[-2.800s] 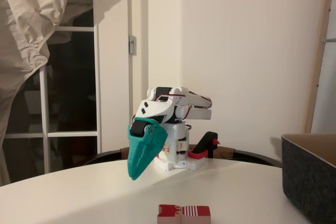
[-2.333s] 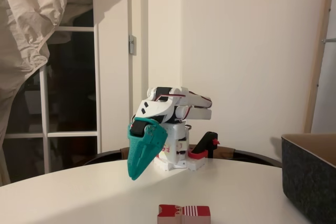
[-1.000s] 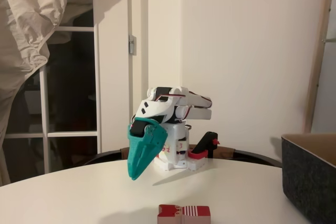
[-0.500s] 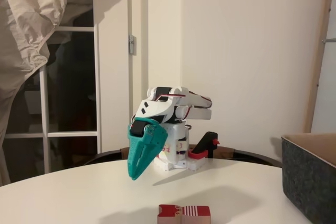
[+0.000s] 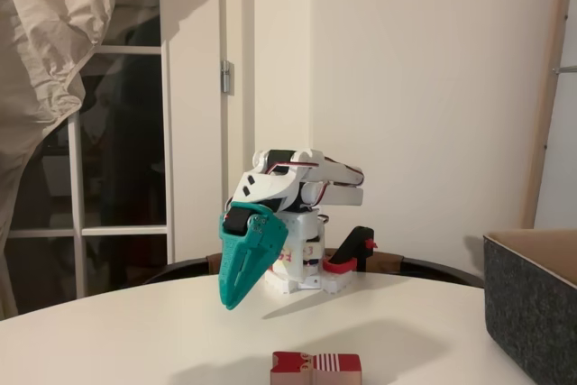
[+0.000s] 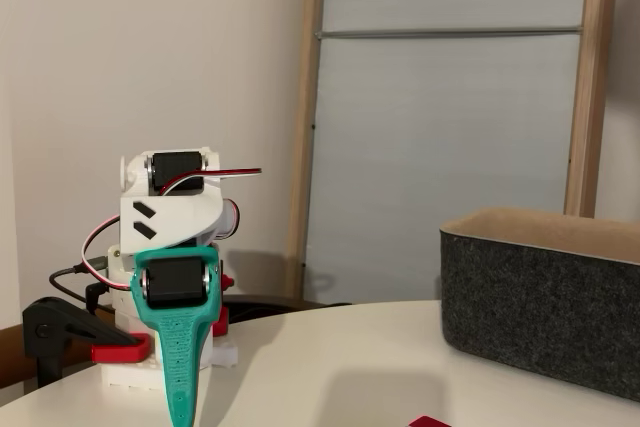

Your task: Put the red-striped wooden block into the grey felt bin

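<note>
The red-striped wooden block (image 5: 315, 369) lies flat on the white table (image 5: 135, 340) at the bottom middle, dark red on its left part and striped on its right. A red corner of the block (image 6: 430, 421) shows at the bottom edge of a fixed view. My teal gripper (image 5: 229, 302) hangs folded in front of the white arm base, pointing down, shut and holding nothing, well behind and left of the block. The teal gripper (image 6: 180, 417) runs off the frame bottom. The grey felt bin (image 5: 534, 304) stands at the right (image 6: 545, 307), apart from the block.
A red-and-black clamp (image 5: 352, 254) holds the arm's base at the table's far edge; the clamp (image 6: 60, 332) also sits left of the base. A glass door with a draped cloth (image 5: 45, 60) is behind on the left. Open tabletop lies between block and bin.
The arm, the block and the bin have not moved. A soft shadow has spread over the table around the block.
</note>
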Robot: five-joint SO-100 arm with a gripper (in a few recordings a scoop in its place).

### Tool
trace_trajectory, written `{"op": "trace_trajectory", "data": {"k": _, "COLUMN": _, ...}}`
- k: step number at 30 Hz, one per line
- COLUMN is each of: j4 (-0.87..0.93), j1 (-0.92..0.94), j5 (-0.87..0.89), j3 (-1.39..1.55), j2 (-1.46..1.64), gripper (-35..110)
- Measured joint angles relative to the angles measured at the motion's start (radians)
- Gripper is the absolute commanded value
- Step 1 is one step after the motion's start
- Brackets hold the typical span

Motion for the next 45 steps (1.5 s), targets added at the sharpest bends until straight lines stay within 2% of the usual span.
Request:
{"op": "trace_trajectory", "data": {"k": 11, "j4": -0.049, "j1": 0.006, "j5": 0.133, "j3": -0.067, "j2": 0.000, "gripper": 1}}
{"op": "trace_trajectory", "data": {"k": 19, "j4": -0.051, "j1": -0.014, "j5": 0.311, "j3": -0.354, "j2": -0.009, "gripper": 7}}
{"op": "trace_trajectory", "data": {"k": 24, "j4": -0.144, "j1": -0.037, "j5": 0.425, "j3": -0.514, "j2": -0.081, "gripper": 7}}
{"op": "trace_trajectory", "data": {"k": 33, "j4": -0.390, "j1": -0.207, "j5": 0.609, "j3": -0.713, "j2": -0.360, "gripper": 10}}
{"op": "trace_trajectory", "data": {"k": 45, "j4": -0.584, "j1": -0.385, "j5": 0.624, "j3": -0.997, "j2": -0.851, "gripper": 12}}
